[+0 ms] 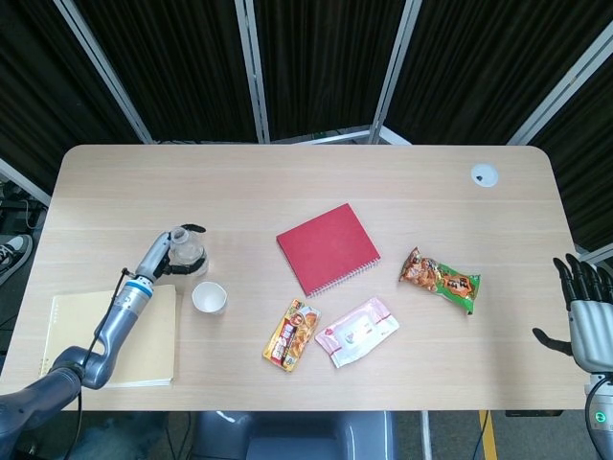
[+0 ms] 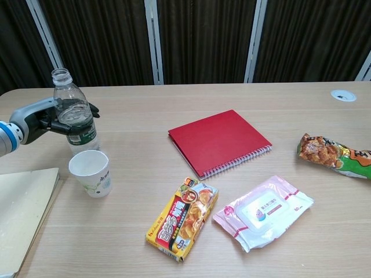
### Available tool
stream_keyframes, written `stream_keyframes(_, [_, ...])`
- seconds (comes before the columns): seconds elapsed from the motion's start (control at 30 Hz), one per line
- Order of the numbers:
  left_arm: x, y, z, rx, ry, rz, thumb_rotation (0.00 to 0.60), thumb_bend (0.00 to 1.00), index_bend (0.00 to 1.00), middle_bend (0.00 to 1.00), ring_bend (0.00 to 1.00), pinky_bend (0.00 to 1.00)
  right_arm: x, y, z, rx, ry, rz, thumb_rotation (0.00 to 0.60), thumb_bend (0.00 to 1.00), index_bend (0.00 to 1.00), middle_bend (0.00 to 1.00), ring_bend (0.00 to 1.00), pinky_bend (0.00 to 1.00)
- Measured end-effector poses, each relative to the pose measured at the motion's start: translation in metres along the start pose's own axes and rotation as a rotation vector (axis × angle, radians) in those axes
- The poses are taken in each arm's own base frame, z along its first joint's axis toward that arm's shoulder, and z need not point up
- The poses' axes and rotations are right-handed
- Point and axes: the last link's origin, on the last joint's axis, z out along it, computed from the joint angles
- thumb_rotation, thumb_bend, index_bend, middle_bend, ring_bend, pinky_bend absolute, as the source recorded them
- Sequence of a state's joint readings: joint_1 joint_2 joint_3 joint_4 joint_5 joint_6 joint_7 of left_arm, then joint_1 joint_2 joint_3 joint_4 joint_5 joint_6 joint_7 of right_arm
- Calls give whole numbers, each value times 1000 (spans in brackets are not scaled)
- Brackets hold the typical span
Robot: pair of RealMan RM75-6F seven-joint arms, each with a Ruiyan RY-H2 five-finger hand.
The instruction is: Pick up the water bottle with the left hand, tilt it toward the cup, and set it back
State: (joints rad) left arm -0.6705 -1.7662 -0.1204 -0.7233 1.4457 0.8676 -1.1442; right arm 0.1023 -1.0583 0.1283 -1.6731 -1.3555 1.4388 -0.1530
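The clear water bottle (image 2: 75,116) with a green label has no cap and stands upright, just behind the white paper cup (image 2: 91,172). My left hand (image 2: 42,119) grips the bottle from the left, fingers wrapped around its middle. In the head view the bottle (image 1: 186,251) and left hand (image 1: 159,253) sit at the table's left, with the cup (image 1: 209,297) a little nearer to me. I cannot tell whether the bottle's base touches the table. My right hand (image 1: 586,311) hangs beyond the table's right edge, fingers spread and holding nothing.
A yellow pad (image 1: 115,335) lies by the left forearm. A red notebook (image 1: 328,247) lies mid-table, with a snack box (image 1: 292,333) and a pack of wipes (image 1: 356,331) in front of it. A chips bag (image 1: 441,280) lies to the right, and a cable grommet (image 1: 485,173) sits far right.
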Motion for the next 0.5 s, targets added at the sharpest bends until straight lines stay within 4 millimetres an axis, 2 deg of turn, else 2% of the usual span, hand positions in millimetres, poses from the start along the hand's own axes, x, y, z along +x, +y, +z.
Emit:
stream_keyframes(0.07, [-1,0,0,0,0,-25,600,409,390,362,270,255,0,0,0,1,-2,0,600,0,0,0,0,0])
stream_keyframes(0.17, [-3,1,0,-1,-1,-59,600,433,412,395,321,323,0,0,0,3,-4,0,600,0,0,0,0,0])
stream_keyframes(0.33, [-5,2,0,-9,2,-99,600,495,452,433,373,372,-1,0,0,4,-5,0,600,0,0,0,0,0])
stream_keyframes(0.5, [-3,5,-1,-27,17,-121,600,499,461,439,378,375,0,-1,-1,5,-5,0,600,0,0,0,0,0])
